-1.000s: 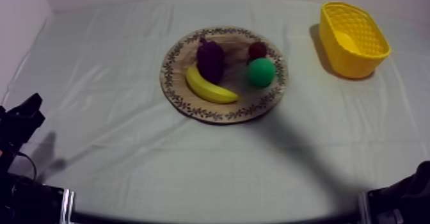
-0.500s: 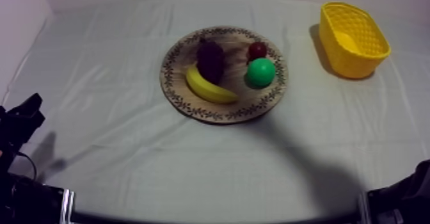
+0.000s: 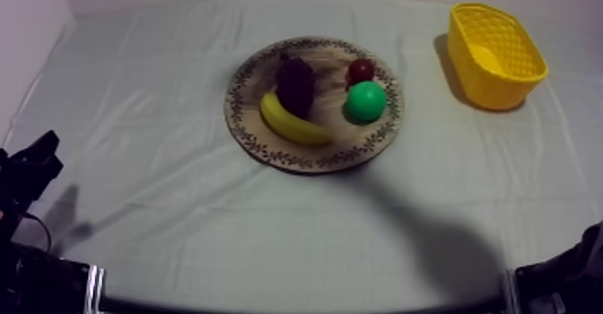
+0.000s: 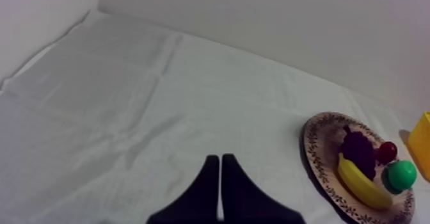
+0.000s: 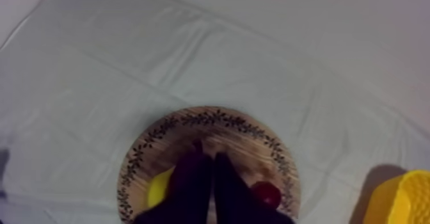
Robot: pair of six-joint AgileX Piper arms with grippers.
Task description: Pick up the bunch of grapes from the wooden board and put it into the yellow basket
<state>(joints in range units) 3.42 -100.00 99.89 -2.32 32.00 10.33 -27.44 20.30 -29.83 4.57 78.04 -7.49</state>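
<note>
The dark purple bunch of grapes (image 3: 294, 82) lies on the round wooden board (image 3: 269, 152), at its back left. A banana (image 3: 294, 120), a small red fruit (image 3: 361, 70) and a green round fruit (image 3: 366, 101) share the board. The yellow basket (image 3: 495, 53) stands at the far right. My left gripper (image 4: 219, 161) is shut on nothing, low at the left, far from the grapes (image 4: 358, 151). In the right wrist view my right gripper (image 5: 208, 155) is shut, its wedge above the board (image 5: 211, 119) and hiding the grapes.
My left arm (image 3: 27, 170) rests at the lower left edge and my right arm (image 3: 574, 273) is held high at the lower right. A broad shadow lies on the cloth in front of the board. Bare cloth separates board and basket (image 5: 403, 198).
The black shape of my right arm at the lower right edge has sunk slightly and its shadow on the cloth has shifted. The fruit, board and basket have not moved.
</note>
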